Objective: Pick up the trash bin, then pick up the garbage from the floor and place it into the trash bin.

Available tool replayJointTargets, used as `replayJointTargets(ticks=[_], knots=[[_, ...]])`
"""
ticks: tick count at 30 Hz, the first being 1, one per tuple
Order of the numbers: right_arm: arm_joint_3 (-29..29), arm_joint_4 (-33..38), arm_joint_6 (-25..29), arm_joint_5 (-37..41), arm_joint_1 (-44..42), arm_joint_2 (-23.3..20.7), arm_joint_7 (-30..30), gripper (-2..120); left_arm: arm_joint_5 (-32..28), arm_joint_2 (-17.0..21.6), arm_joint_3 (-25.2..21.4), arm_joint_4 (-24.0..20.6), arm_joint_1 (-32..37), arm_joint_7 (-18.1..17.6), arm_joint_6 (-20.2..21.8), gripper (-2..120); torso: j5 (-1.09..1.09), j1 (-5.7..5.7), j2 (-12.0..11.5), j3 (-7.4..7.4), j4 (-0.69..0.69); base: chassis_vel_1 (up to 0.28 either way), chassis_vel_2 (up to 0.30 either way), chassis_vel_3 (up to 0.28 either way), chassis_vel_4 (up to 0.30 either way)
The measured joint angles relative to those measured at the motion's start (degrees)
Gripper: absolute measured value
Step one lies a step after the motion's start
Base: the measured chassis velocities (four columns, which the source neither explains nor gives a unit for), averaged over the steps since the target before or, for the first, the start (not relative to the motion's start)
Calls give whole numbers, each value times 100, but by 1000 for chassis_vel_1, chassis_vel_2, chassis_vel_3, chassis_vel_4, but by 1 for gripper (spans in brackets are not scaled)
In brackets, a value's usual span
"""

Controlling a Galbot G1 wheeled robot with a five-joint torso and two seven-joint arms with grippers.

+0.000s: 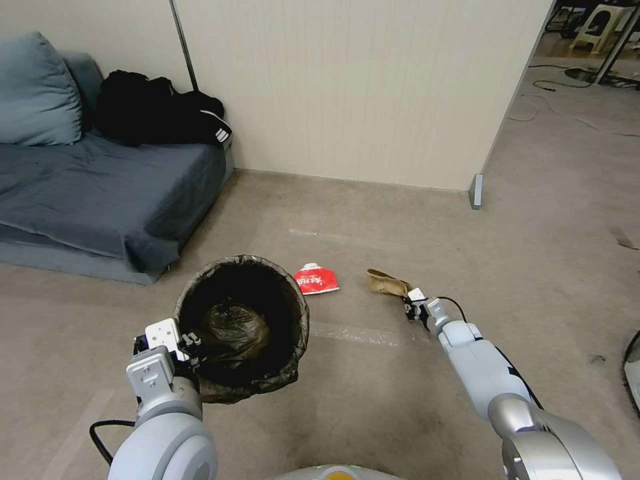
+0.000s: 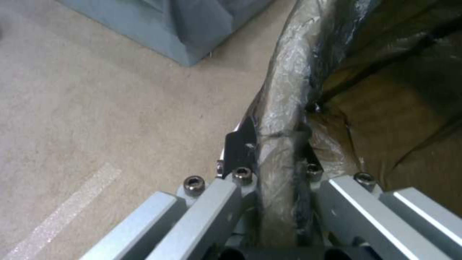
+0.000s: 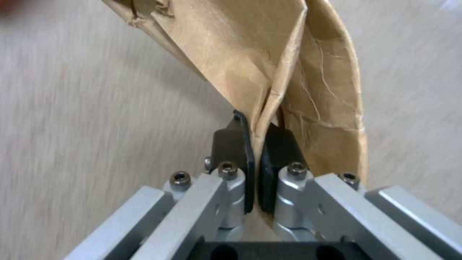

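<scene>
Trash bin [image 1: 243, 327] hangs clamped by its rim in our left gripper [image 1: 189, 348]
Our right gripper [image 1: 412, 301] pinches the brown paper scrap [image 1: 387, 283] tight; we have yet to lift it clear, carry it over the opening, then release

Silver-grey rounded arms; each claw [image 3: 255, 144] has black pads [image 3: 231, 144], aluminium links and hex screws [image 3: 227, 167] just behind them.

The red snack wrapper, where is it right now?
The red wrapper lies on the floor in the head view, between the trash bin and the brown paper scrap.
</scene>
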Motion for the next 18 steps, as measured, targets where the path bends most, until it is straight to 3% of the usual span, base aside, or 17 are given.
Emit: replayJointTargets(ticks=[4, 8, 9, 12, 13, 17, 18], knots=[[-104, 669, 123, 633, -282, -21, 101, 1, -37, 25, -5, 73, -50, -3, -5, 0, 2, 1, 0, 0, 0, 0, 0, 0, 0], [-432, 2458, 42, 1687, -1095, -179, 202, 1, -158, 107, 4, 219, -128, -11, -5, 0, 1, 1, 0, 0, 1, 0, 0, 0, 0], [-432, 2458, 42, 1687, -1095, -179, 202, 1, -158, 107, 4, 219, -128, -11, -5, 0, 1, 1, 0, 0, 1, 0, 0, 0, 0], [-636, 4295, -184, 2316, -1807, -368, 243, 1, -303, 185, 22, 309, -194, -23, 11, 0, 1, 0, 0, 0, -3, 0, 0, 0, 0], [-636, 4295, -184, 2316, -1807, -368, 243, 1, -303, 185, 22, 309, -194, -23, 11, 0, 1, 0, 0, 0, -3, 0, 0, 0, 0], [-987, 6280, -339, 3063, -2431, -656, 224, 1, -416, 250, 71, 411, -289, -35, 33, 0, 2, 0, 0, 0, 0, 0, 0, 0, 0], [-987, 6280, -339, 3063, -2431, -656, 224, 1, -416, 250, 71, 411, -289, -35, 33, 0, 2, 0, 0, 0, 0, 0, 0, 0, 0]])
